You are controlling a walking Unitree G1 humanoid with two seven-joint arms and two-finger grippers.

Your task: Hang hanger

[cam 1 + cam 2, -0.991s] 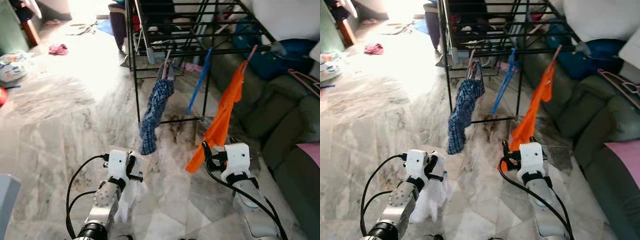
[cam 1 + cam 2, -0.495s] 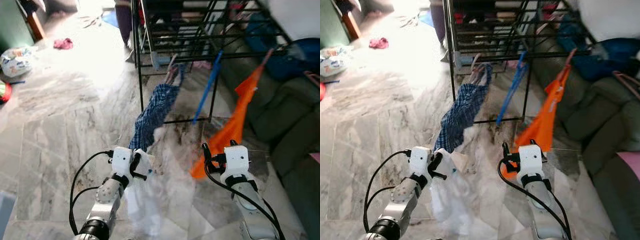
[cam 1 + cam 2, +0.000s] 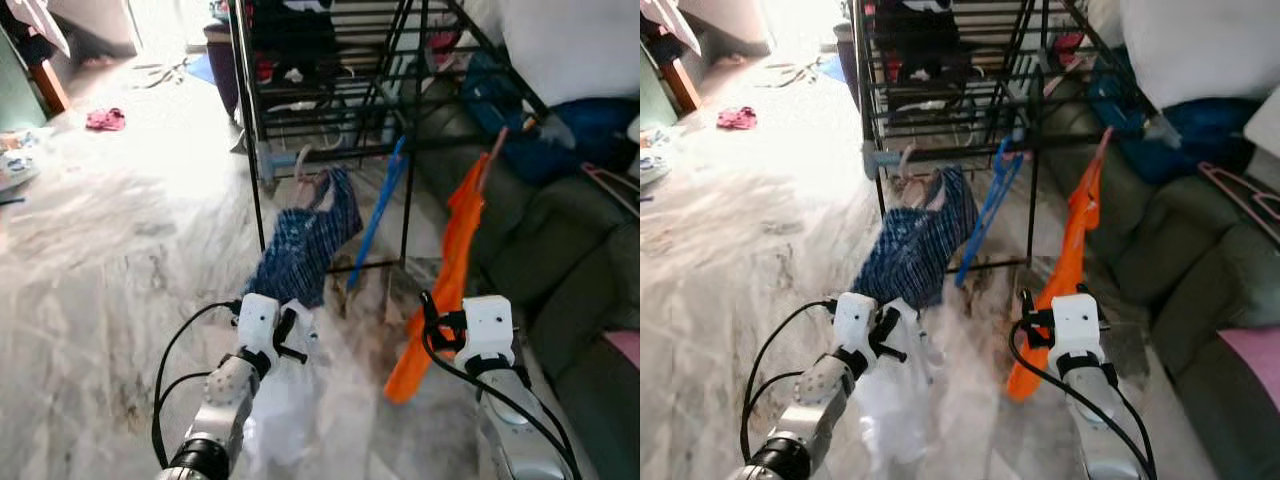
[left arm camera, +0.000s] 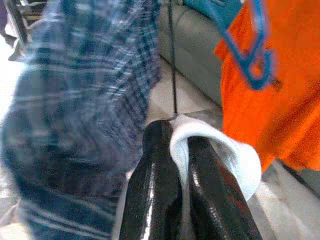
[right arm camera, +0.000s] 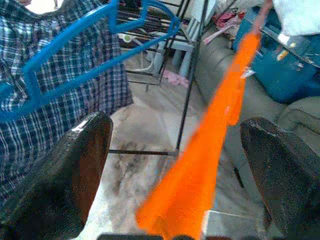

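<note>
The left pincer (image 4: 172, 165) is closed on a fold of white cloth (image 4: 220, 150), the fabric squeezed between its two black fingers (image 4: 152, 170). From the head cameras the white garment (image 3: 275, 420) hangs down from that pincer toward the marble floor (image 3: 110, 260). Whether a hanger sits inside the garment cannot be told; no hook is visible above the grip.

Just ahead is the black drying rack (image 3: 330, 90). From its lower rail hang a blue plaid shirt (image 3: 305, 245) on a pale hanger, an empty blue hanger (image 3: 375, 225), and an orange cloth (image 3: 445, 280) farther to the right. In the left wrist view the plaid shirt is close in front of the held cloth, with the orange cloth and blue hanger off to one side.

The right pincer (image 5: 175, 165) is wide open and holds nothing; the orange cloth hangs between its spread fingers (image 5: 75, 170), apparently beyond them rather than touching. A dark green sofa (image 3: 570, 250) with blue and white bundles lies to the right of the rack, and small clutter is scattered on the floor at the far left.

The step in hand seems to be the carry toward the rack, nothing hung yet. The next move likely calls for raising the left arm to a free stretch of rail, perhaps between the plaid shirt and the blue hanger, without snagging either.
</note>
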